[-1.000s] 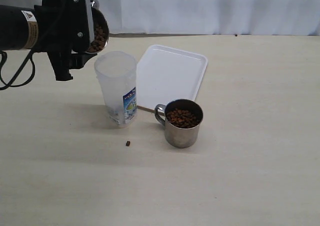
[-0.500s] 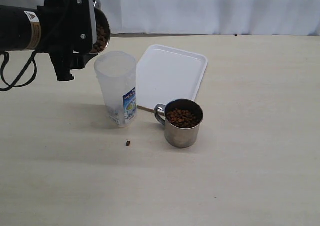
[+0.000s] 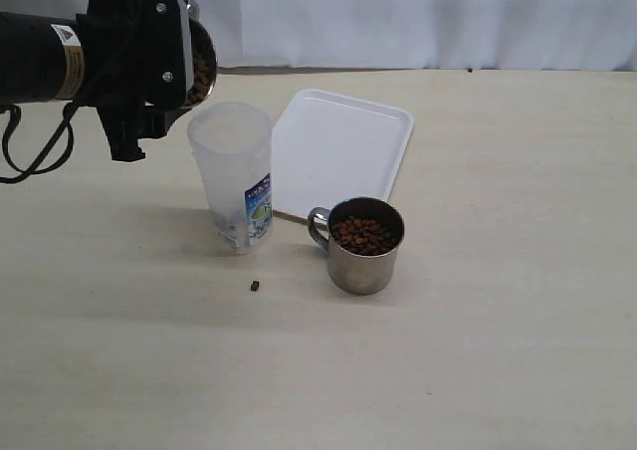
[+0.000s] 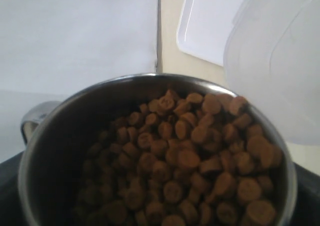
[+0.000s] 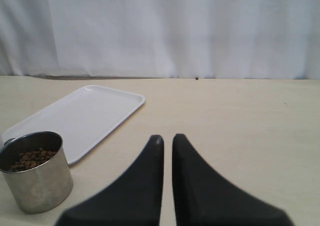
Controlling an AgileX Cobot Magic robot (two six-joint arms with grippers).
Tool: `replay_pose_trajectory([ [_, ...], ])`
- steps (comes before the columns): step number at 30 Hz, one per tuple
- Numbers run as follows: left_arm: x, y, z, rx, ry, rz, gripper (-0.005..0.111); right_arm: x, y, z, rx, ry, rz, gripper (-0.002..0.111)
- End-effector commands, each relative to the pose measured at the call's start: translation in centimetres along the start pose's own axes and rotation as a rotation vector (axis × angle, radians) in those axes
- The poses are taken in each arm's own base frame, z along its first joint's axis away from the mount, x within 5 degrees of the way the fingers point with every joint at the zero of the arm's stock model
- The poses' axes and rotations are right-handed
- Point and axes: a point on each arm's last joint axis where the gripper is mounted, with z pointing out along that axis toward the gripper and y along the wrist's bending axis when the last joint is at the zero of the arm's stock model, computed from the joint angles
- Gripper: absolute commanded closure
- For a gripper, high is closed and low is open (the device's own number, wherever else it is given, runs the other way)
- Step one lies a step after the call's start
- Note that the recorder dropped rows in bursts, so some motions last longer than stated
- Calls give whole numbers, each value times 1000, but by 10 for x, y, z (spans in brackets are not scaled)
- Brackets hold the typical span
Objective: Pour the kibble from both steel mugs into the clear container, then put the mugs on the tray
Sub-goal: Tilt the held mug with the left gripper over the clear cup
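My left gripper [image 3: 164, 64] is clamped on a steel mug [image 3: 202, 62], held aloft and tipped on its side, with its kibble [image 4: 190, 161] heaped toward the lip. Just below that lip the clear container [image 3: 232, 171] stands upright on the counter [image 3: 498, 301]. The tray [image 3: 343, 146] lies beyond it. A stray pellet [image 3: 255, 286] lies near the container's base. My right gripper [image 5: 167, 145] has its jaws nearly together and holds nothing. Off to its left sits the second steel mug [image 5: 37, 178] with kibble inside, near the tray's corner.
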Motion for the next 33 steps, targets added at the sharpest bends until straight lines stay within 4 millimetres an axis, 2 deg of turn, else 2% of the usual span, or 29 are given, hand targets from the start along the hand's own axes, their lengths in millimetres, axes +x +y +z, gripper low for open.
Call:
replay_pose_trajectory([
  [1, -4, 6, -2, -33, 25, 14, 107, 1, 0, 0, -3, -7, -7, 103],
  [33, -6, 11, 0, -42, 17, 136, 107, 1, 0, 0, -3, -7, -7, 103],
])
